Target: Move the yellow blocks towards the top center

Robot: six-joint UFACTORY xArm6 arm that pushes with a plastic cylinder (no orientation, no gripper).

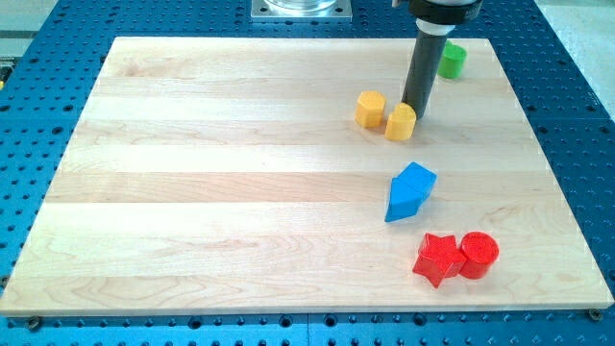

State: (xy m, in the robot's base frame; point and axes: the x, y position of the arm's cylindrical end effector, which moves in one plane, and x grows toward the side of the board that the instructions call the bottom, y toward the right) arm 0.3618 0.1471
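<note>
Two yellow blocks sit right of the board's centre in the upper half: a yellow hexagonal block (370,109) and, just right of it and a little lower, a second yellow block (401,122). The two are close together, nearly touching. My tip (414,113) comes down from the view's top as a dark rod and stands right at the upper right side of the second yellow block, touching or almost touching it.
A green cylinder (452,61) stands near the board's top right, partly behind the rod. A blue angular block (410,191) lies below the yellow ones. A red star block (438,258) and a red cylinder (479,255) sit together at the bottom right. A metal mount (301,10) is at the top centre.
</note>
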